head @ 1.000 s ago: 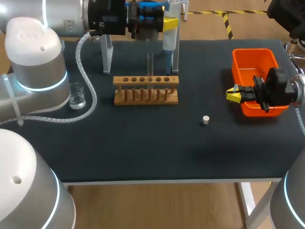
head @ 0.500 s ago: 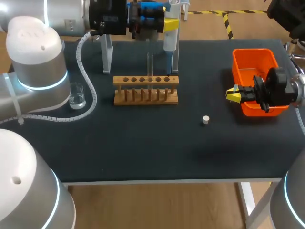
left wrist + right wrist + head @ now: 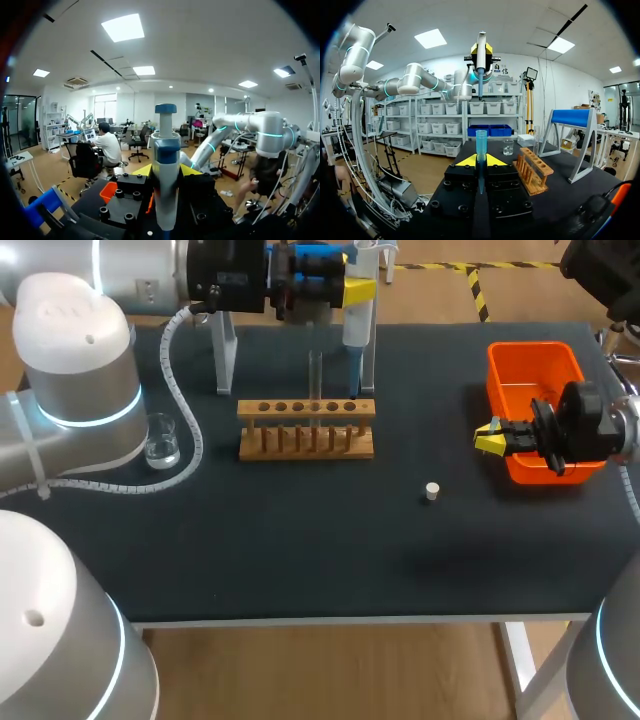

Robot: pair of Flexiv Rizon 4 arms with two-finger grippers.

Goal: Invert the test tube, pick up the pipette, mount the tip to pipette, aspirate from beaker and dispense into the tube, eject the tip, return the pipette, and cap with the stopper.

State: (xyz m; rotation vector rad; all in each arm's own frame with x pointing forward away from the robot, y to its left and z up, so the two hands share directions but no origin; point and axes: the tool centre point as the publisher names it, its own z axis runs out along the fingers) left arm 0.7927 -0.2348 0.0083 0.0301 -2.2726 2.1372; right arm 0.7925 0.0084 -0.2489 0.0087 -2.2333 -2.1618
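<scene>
Left tool [image 3: 166, 171] grips the slim white-and-blue pipette [image 3: 165, 145]; right tool [image 3: 480, 160] pinches a translucent blue conical tip [image 3: 480, 140]

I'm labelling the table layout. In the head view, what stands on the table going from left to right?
beaker → wooden rack → white stopper → orange bin
</scene>
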